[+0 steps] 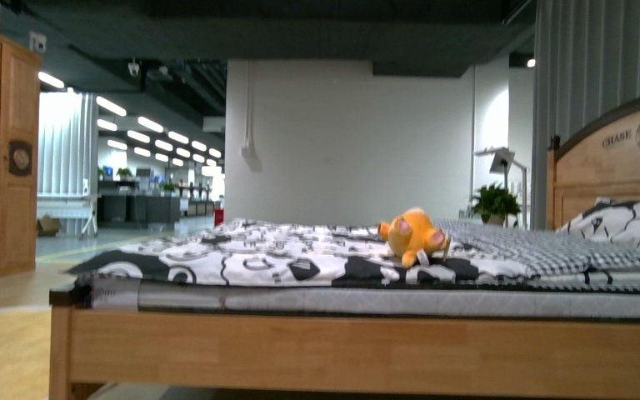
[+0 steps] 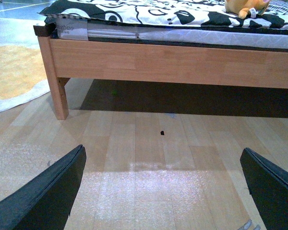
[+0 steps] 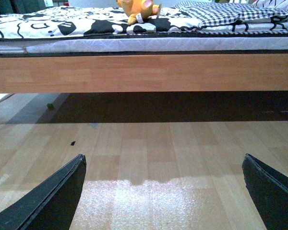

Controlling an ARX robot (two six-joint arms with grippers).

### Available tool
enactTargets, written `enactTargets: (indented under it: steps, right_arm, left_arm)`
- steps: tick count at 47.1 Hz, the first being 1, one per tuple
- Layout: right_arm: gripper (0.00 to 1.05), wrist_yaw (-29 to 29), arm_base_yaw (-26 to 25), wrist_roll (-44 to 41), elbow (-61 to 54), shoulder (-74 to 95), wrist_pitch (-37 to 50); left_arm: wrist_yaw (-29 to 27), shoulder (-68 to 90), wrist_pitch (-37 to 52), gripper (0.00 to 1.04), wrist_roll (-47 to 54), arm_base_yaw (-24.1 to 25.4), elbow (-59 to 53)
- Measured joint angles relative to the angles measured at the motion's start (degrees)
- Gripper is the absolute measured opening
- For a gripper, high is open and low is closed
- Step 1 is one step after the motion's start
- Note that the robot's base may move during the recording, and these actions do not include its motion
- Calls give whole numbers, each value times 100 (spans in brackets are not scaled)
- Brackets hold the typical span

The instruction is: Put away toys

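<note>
Spotted plush toy (image 1: 412, 235) atop bed (image 1: 367, 346) quilt, 1 o'clock | found left claw (image 2: 162, 149) and right claw (image 3: 163, 155) released, empty, low over floor | next: lift clear of mattress, close gently around soft body.

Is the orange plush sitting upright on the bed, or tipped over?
Tipped over. The orange plush lies on the black-and-white bedspread with a pinkish paw pad turned sideways, not resting on its base.
</note>
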Motion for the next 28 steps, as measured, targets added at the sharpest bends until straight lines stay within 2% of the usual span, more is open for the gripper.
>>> enactTargets:
  steps: [28]
  right_arm:
    - [98,0,0,-2,0,-7,0]
  left_arm:
    - [0,-2,0,98,0,0,0]
